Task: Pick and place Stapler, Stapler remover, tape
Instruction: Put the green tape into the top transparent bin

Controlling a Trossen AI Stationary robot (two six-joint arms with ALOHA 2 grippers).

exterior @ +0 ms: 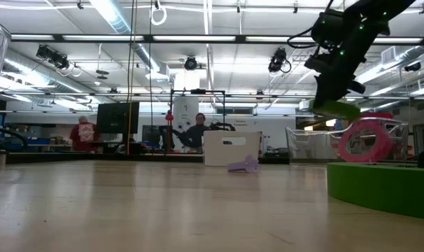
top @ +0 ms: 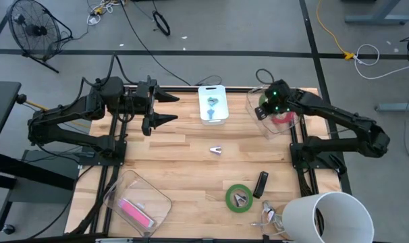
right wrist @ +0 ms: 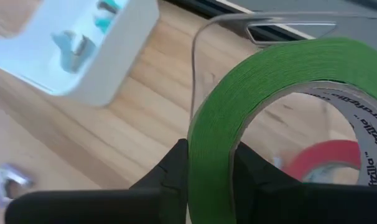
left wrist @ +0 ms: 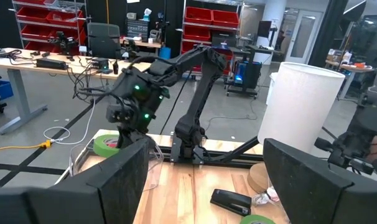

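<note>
My right gripper (top: 268, 108) is shut on a green tape roll (right wrist: 269, 106) and holds it over a clear container (top: 275, 120) at the table's far right. A red tape roll (right wrist: 322, 160) lies inside that container. A second green tape roll (top: 239, 197) lies flat near the table's near edge, beside a black stapler (top: 260, 183). A small stapler remover (top: 216, 150) lies mid-table. My left gripper (top: 156, 108) is open and empty at the far left, above the table. My right gripper pinches the green roll's wall (right wrist: 212, 155) between its two fingers, one finger (right wrist: 170, 171) outside the ring and one (right wrist: 260, 174) in its open centre. The fingers come from above. The roll (exterior: 336, 108) is lifted clear, above the clear container and the red roll.
A white tray (top: 221, 91) with teal pieces stands at the far middle. A clear box (top: 157, 199) with a pink item sits at the near left. A large white cylinder (top: 326, 217) and a metal remover (top: 268, 214) are at the near right.
</note>
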